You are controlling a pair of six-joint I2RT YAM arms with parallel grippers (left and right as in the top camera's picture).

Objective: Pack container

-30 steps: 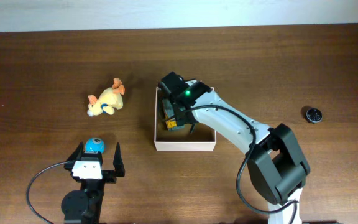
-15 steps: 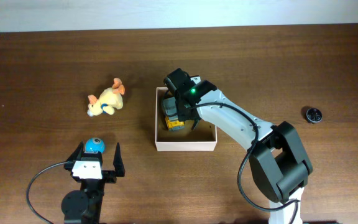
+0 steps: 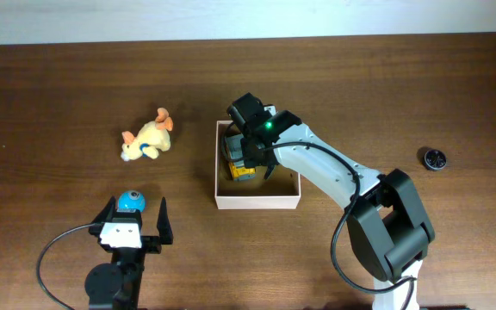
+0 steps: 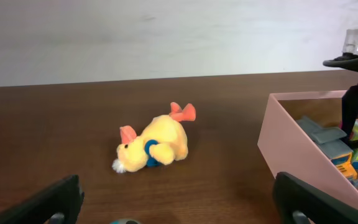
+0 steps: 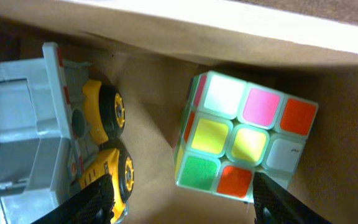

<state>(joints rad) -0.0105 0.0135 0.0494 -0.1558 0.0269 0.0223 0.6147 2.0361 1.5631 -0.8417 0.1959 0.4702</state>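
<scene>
Rubik's cube [image 5: 241, 146] lies in the mid-table container [image 3: 257, 203] beside a toy truck [image 5: 36, 124].
Right gripper [image 3: 250, 159] part open above it, left gripper [image 4: 176, 190] wide and idle; next, I'd guess, stay down at the things in the container.

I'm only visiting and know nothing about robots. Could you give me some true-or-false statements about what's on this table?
1. The plush duck lies inside the container. False: it lies on the table, left of the container.
2. A toy truck and a coloured cube sit in the container. True.
3. The left gripper is shut. False: it is wide open.
4. The right gripper reaches into the container. True.
</scene>
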